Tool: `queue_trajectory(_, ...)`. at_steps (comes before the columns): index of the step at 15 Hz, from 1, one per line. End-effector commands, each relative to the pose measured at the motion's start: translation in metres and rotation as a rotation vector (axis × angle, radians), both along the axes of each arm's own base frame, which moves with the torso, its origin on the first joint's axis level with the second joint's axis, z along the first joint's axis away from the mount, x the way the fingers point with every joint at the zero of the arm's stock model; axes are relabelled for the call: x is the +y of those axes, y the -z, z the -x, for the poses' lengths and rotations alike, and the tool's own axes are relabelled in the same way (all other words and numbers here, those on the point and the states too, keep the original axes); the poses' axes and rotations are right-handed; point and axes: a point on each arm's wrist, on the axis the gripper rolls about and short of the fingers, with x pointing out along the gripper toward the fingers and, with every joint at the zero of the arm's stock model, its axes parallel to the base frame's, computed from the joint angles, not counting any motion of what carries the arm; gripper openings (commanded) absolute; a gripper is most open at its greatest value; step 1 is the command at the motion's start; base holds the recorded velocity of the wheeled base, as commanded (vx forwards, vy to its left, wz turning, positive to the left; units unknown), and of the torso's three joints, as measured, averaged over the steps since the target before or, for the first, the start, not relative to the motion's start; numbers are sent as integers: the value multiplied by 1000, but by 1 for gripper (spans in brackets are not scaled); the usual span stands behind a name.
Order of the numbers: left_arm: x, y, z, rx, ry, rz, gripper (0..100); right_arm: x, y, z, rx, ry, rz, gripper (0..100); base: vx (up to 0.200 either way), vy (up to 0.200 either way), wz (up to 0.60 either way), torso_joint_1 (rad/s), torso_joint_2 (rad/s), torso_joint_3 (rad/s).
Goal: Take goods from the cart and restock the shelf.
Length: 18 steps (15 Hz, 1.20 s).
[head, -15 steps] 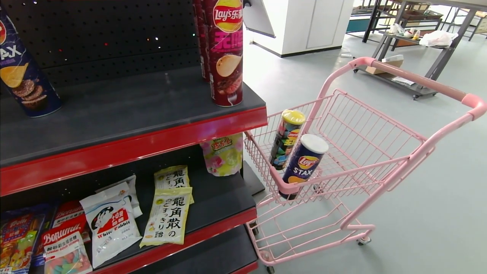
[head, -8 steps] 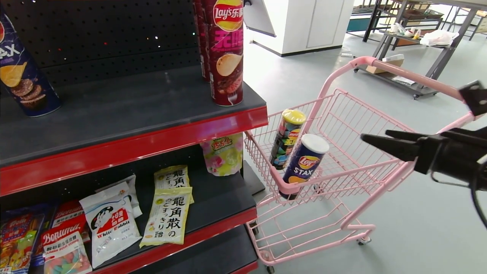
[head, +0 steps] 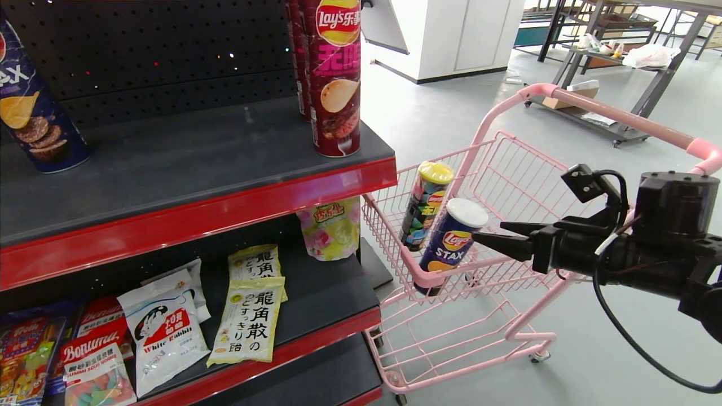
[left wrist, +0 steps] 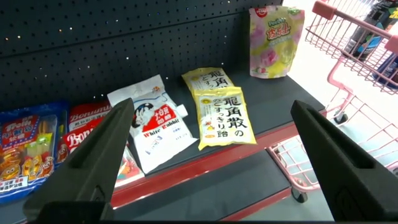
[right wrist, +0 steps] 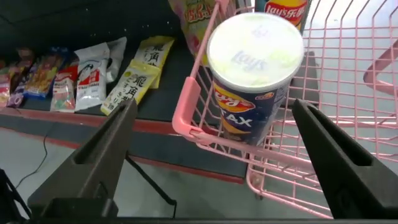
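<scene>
A pink cart (head: pixel 586 115) stands right of the shelf (head: pixel 197 169). Two chip cans stand in its near corner: a blue can with a white lid (head: pixel 451 239) (right wrist: pixel 255 81) and, behind it, a dark can with a yellow lid (head: pixel 424 206) (right wrist: pixel 285 9). My right gripper (head: pixel 488 232) (right wrist: pixel 217 162) is open over the basket, level with the blue can, tips just short of it and not touching. My left gripper (left wrist: pixel 208 155) is open and holds nothing, in front of the lower shelf with its candy bags (left wrist: pixel 222 115).
On the upper shelf board stand tall red cans (head: pixel 335 79) at the right end and a blue can (head: pixel 34 113) at the far left, with bare board between. A bag (head: pixel 331 228) stands on the lower shelf by the cart's corner. Open grey floor lies right of the cart.
My right arm came in from the right edge and moved left across the cart basket until its open fingers reached the blue can. The cans and cart stayed put.
</scene>
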Motion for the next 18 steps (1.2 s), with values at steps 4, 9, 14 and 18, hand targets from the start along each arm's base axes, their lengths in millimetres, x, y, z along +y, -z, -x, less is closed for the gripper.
queue_trajectory(4,0,0,0,1,0,0,100,9,20,-23,31,-15,14,100,0,0,0,0,0,0)
queue_trajectory(9,0,0,0,1,0,0,100,13,34,-47,29,-2,14,100,0,0,0,0,0,0)
queue_trajectory(14,0,0,0,1,0,0,100,19,49,-65,46,-16,25,100,0,0,0,0,0,0)
queue_trajectory(18,0,0,0,1,2,0,100,23,58,-81,10,-15,17,100,0,0,0,0,0,0)
